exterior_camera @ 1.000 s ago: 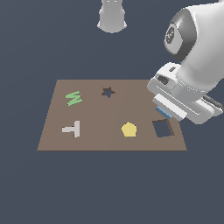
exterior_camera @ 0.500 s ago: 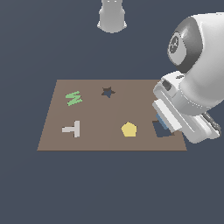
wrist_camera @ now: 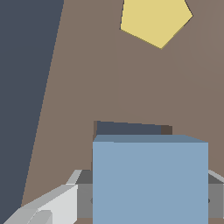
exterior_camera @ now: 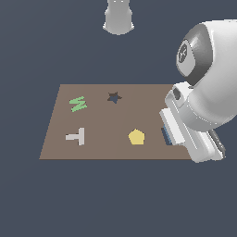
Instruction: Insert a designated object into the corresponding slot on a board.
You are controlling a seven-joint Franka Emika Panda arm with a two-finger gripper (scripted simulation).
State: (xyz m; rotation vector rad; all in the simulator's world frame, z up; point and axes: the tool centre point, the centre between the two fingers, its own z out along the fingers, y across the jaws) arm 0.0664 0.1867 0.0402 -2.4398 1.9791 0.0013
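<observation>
The light-blue square block (wrist_camera: 149, 179) fills the near part of the wrist view, held between my gripper's grey fingers (wrist_camera: 57, 201). Just beyond the block shows a strip of the dark square slot (wrist_camera: 129, 128) with its brown inner wall. In the exterior view the arm's white body covers the slot at the exterior view's right end of the brown board (exterior_camera: 102, 125). Only a thin blue edge of the block (exterior_camera: 165, 137) peeks out beside the hand, low over the board. My gripper (wrist_camera: 149, 199) is shut on the block.
On the board lie a yellow pentagon (exterior_camera: 136, 137), a grey T (exterior_camera: 76, 137), a green zigzag (exterior_camera: 78, 103) and a dark star cut-out (exterior_camera: 114, 97). A pale grey robot base (exterior_camera: 119, 16) stands beyond the board's far edge. Dark floor surrounds the board.
The arm has come lower and nearer the camera over the board's right end. Its body now hides the square slot that showed before, and the block sits closer to the board.
</observation>
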